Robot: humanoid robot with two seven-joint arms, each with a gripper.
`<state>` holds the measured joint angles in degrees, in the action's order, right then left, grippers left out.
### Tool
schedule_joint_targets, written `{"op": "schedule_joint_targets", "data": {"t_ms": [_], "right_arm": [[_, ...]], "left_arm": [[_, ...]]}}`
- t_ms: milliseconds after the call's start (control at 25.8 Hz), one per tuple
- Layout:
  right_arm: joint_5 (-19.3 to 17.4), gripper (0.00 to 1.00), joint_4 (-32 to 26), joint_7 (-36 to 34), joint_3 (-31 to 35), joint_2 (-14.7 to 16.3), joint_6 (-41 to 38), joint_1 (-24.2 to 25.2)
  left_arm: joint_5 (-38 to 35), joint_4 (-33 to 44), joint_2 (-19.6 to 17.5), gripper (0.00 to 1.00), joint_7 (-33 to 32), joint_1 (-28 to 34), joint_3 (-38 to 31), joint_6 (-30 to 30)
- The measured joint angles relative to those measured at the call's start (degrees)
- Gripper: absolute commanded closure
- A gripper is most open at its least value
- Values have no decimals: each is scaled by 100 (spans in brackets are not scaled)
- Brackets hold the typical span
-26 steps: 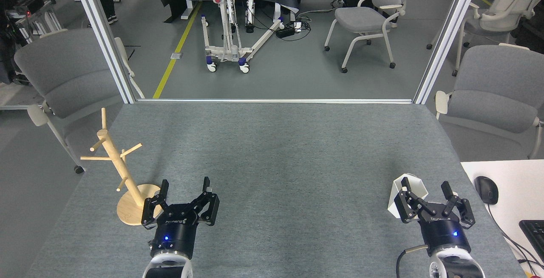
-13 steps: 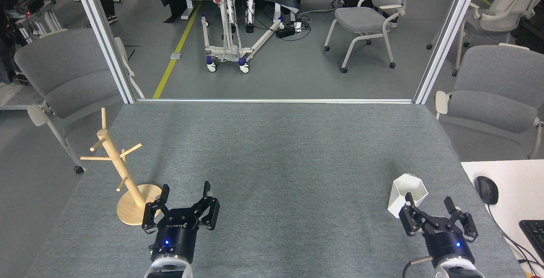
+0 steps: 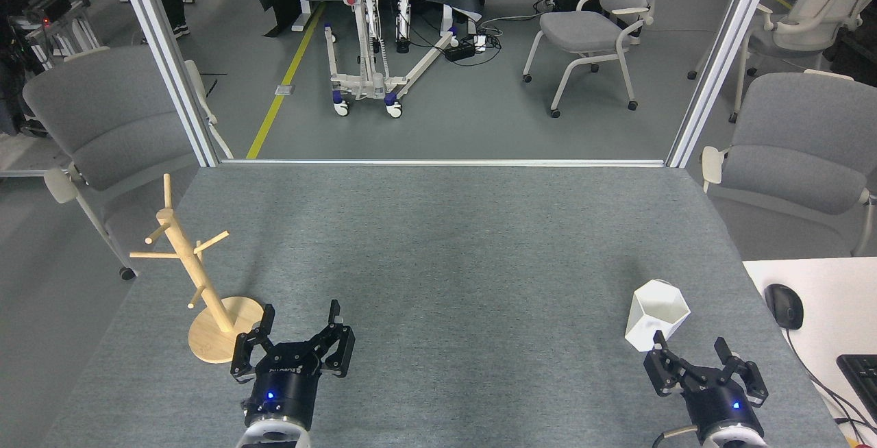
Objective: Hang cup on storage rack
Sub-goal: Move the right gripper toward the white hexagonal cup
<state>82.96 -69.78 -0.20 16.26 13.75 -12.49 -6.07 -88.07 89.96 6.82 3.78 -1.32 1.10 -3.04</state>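
The white faceted cup (image 3: 656,314) stands upright on the grey table (image 3: 438,249) at the near right, its hexagonal rim facing up. My right gripper (image 3: 688,342) is just below it, open, with its left fingertip close to the cup's base and nothing held. The wooden storage rack (image 3: 195,277) stands at the near left on its round disc base, with thin pegs branching from the post. My left gripper (image 3: 301,312) is open just to the right of the rack's base, empty.
A white desk (image 3: 822,311) with a black mouse (image 3: 783,305) and a keyboard (image 3: 862,369) adjoins the table's right edge. Grey chairs stand beyond both sides. Metal frame posts rise at the table's far corners.
Both arms have moved. The right gripper came down beside the cup, which stays standing on the table. The left gripper moved back slightly.
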Motion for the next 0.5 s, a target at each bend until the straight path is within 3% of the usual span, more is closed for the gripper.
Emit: {"op": "schedule_joint_targets", "data": {"t_ms": [504], "right_arm": [[14,0,406,18,-75,140,-44,-462]], "left_arm": [[0,-41,9,1,0,-1,10,-12]]}}
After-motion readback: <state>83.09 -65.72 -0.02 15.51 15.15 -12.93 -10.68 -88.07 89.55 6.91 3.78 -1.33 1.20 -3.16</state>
